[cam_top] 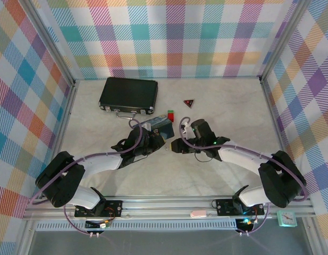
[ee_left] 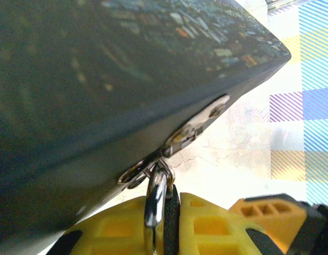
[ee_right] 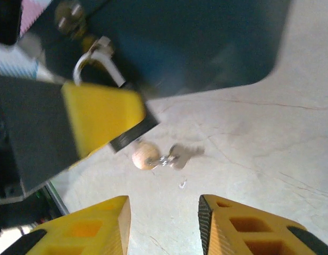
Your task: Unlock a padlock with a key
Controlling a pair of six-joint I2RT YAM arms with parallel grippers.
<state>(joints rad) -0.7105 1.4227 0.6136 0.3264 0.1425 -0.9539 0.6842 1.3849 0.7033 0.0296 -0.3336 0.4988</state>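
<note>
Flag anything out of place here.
The key hangs at the padlock with a tan bead attached, held by neither tool. The open right tool hovers just short of it, while the left tool is shut on the padlock at the blue tin's hasp.

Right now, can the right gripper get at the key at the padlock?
Probably yes: the key hangs at the padlock just ahead of the open right gripper, with nothing between. The left gripper, shut on the padlock, crowds one side.

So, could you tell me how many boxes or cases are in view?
2: the black briefcase at the far left, and the blue painted tin nearer, mid-table.
</note>
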